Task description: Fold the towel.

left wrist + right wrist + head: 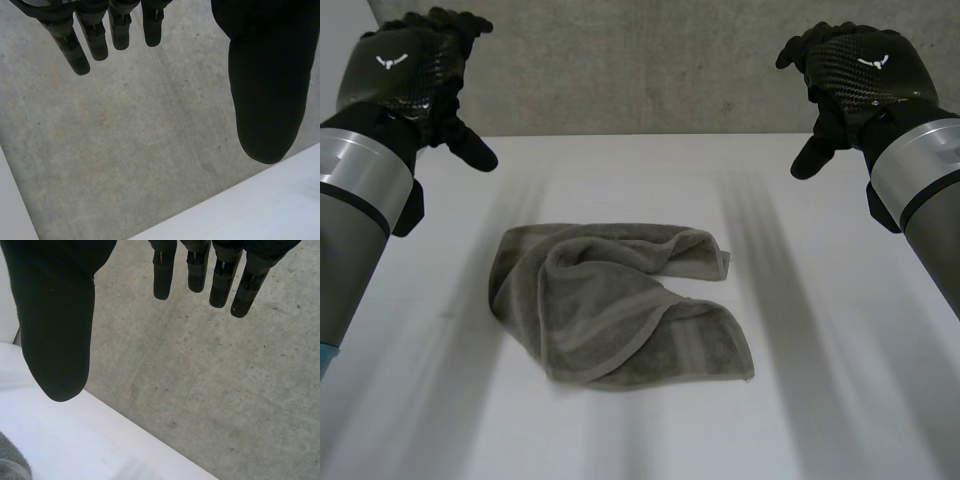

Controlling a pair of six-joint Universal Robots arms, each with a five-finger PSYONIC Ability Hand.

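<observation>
White table point(820, 400), bare and bright, and behind its far edge stood a grey concrete wall point(640, 70), speckled and faintly streaked. Soft dark bands lay across the tabletop, running from the far edge toward the near one.

Right in the middle of the table lay the towel point(620, 305), grey-green and rumpled. It was loosely doubled over on itself: a thick rolled edge ran along its far side, one flap crossed over the lower layer, and a squared corner pointed toward the near right. It sat flat on the surface, well apart from both hands.

Up at the far left, the left hand point(405, 65) hung above the table's back edge, the back of the hand up, the thumb jutting down and inward. From its own wrist, the fingers point(75, 50) hung straight and slightly spread, the thumb stood wide apart from them, and between them there was only wall and a strip of table. It gripped nothing and touched nothing.

The right hand point(860, 65) mirrored it at the far right, raised above the back edge with the thumb angled down toward the middle. From its wrist the fingers point(200, 270) pointed straight out, a little fanned, the thumb well clear of them, the palm bare. Past the thumb showed the white tabletop and a small corner of the towel, with the wall beyond the fingertips.
</observation>
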